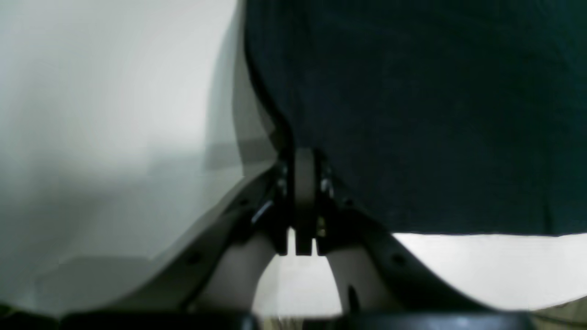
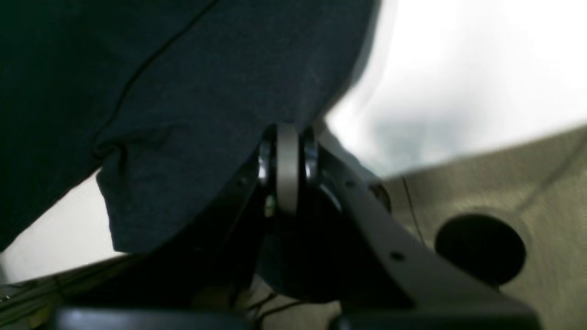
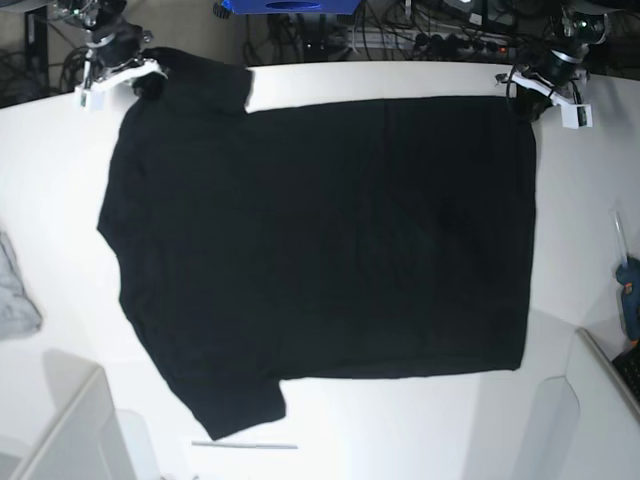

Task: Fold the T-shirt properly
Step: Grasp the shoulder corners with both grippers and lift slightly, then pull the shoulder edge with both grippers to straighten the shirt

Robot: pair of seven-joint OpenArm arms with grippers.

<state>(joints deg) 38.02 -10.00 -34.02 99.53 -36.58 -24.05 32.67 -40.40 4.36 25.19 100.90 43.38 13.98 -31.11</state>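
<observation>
A white table (image 3: 400,420) fills the base view, with a crumpled grey cloth (image 3: 15,290) at its left edge. A blue-handled tool (image 3: 629,290) lies at the right edge, and tangled cables (image 3: 420,40) and a blue object (image 3: 290,6) sit beyond the far edge.

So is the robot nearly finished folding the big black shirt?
Not nearly. Done: the black cloth T-shirt lies spread flat on the white table. In hand: the left gripper and right gripper each pinch a far corner. Left: every fold, since no part is doubled over yet.
</observation>
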